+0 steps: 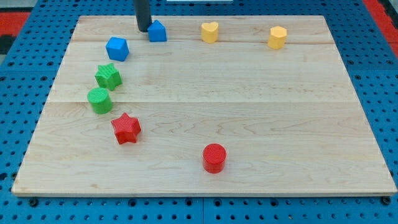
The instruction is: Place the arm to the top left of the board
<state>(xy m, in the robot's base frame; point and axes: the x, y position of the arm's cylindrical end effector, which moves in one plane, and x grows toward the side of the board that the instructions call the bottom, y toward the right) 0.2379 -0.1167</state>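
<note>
Nearest the view's bottom, a red plastic cylinder block [214, 157] stands on the pale wooden board [249, 106], well apart from my tip [143, 30]. I carry no jaws, so none stand apart or together; I end in a straight dark rod whose tip rests on the board near its top edge, toward the view's left but not in the very corner. Just beside my tip, to the view's right, sits a blue plastic house-shaped block [157, 31], touching or nearly so; I cannot tell which. Below my tip and to the view's left lies a blue plastic angular block [117, 48]. Farther below my tip come a green plastic star block [108, 76], then a green plastic cylinder block [99, 101], then a red plastic star block [126, 129]. To the view's right of my tip, along the top edge, stand a yellow plastic heart block [209, 32] and, beyond it, a yellow plastic hexagonal block [277, 37]. Around the board lies a blue perforated table surface [25, 93].
</note>
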